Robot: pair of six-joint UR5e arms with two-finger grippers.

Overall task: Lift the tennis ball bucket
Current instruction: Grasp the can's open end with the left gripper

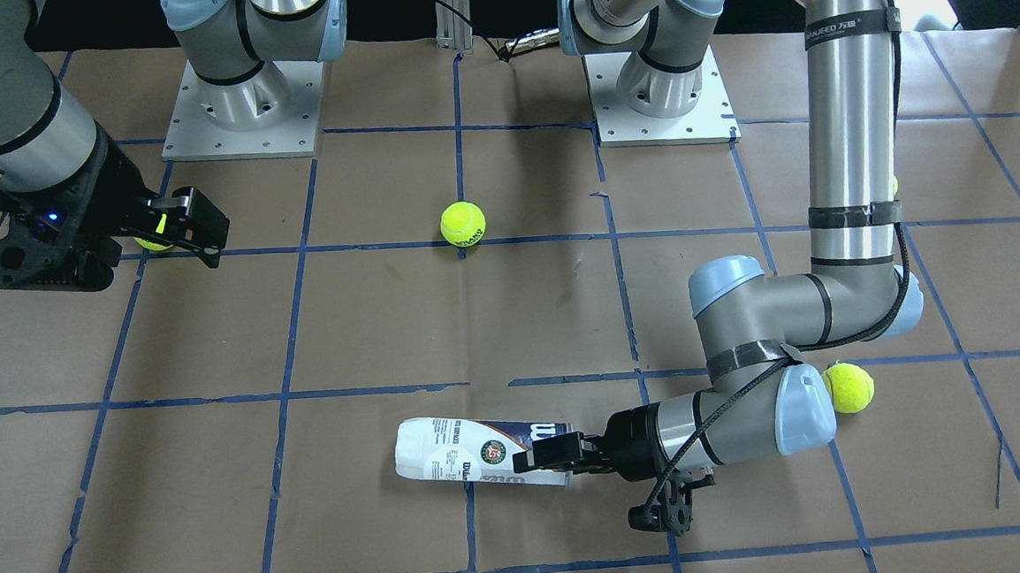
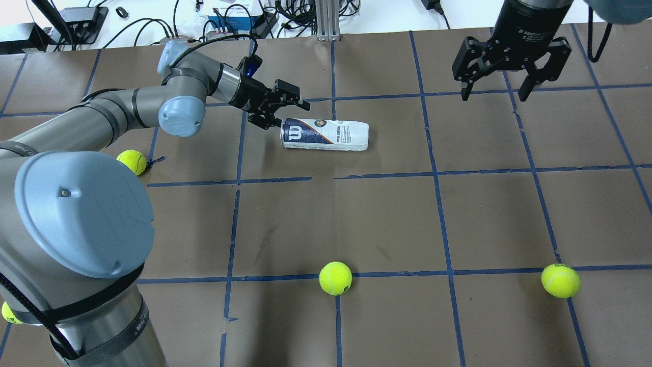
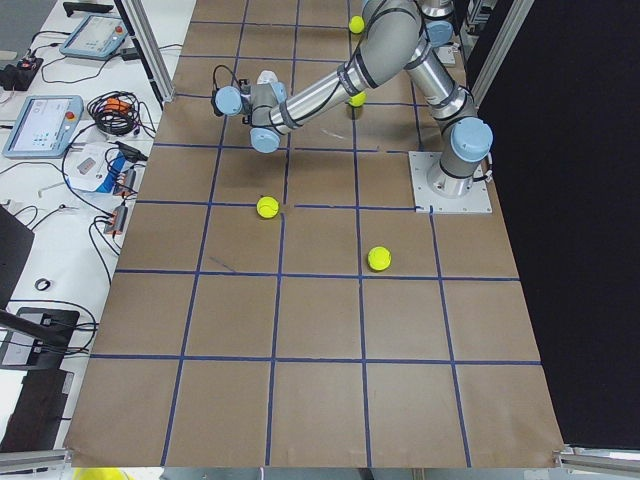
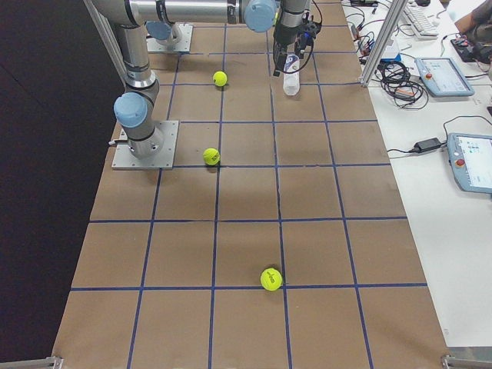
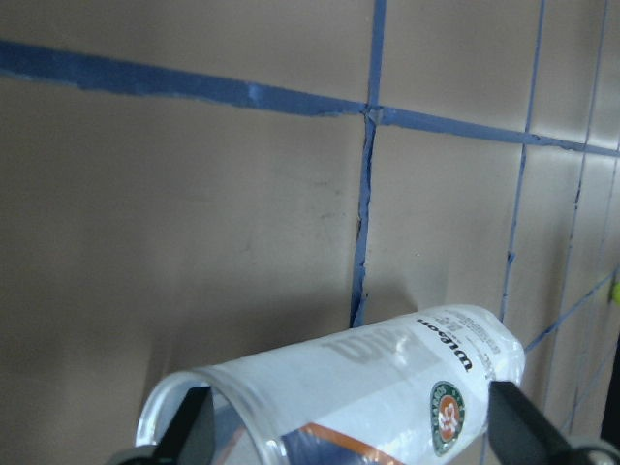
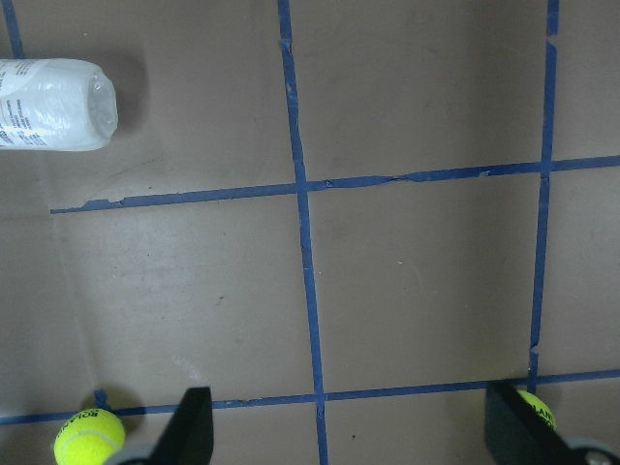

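Just ahead of the left gripper [image 2: 285, 114], the tennis ball bucket [image 2: 326, 134] lies on its side on the desk [image 2: 387, 219]. Its open silvery rim is toward the fingers [image 5: 189, 431] and its closed end points away from them. The fingers stand wide, one on each side of the rim, and they hold nothing. I cannot tell if they touch the plastic. The right gripper [image 2: 495, 94] hangs well apart, beyond the closed end. Its fingers are also wide, with only bare desk below them. In my judgement the grasp is not yet made, and several things could go wrong from here. The bucket is round and smooth, so if one finger meets it first, it may roll or slide away instead of being caught. The wall looks thin, so a hard squeeze near the open mouth may bend it, and then the hold becomes weak. Also, the fingers are at the very end of a long body. When it is lifted, the far end may sink and the bucket may turn in the fingers or slip out. One tennis ball [image 1: 848, 387] lies behind the fingers, near the arm's elbow, and the arm could knock it when it rises.
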